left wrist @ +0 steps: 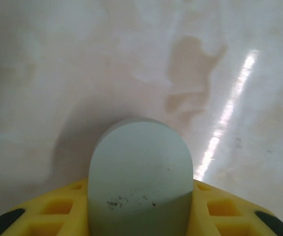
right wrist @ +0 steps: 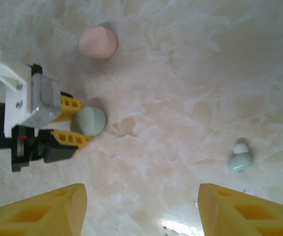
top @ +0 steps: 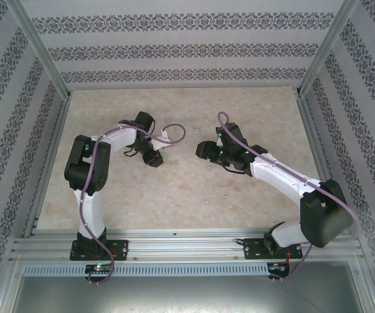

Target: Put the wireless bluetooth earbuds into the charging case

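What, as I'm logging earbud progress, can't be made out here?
- Left wrist view: pale green case is cut off by the bottom edge, so whether it is open or shut is unclear.
- Right wrist view: pink case is too blurred to show a lid seam.
- Right wrist view: green earbud is too small to tell which ear it fits.

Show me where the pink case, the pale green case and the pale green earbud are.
pink case (right wrist: pixel 98 42): right wrist view, middle of its rounded shell.
pale green case (right wrist: pixel 89 121): right wrist view, its rounded free end.
pale green earbud (right wrist: pixel 240 162): right wrist view, its green body.
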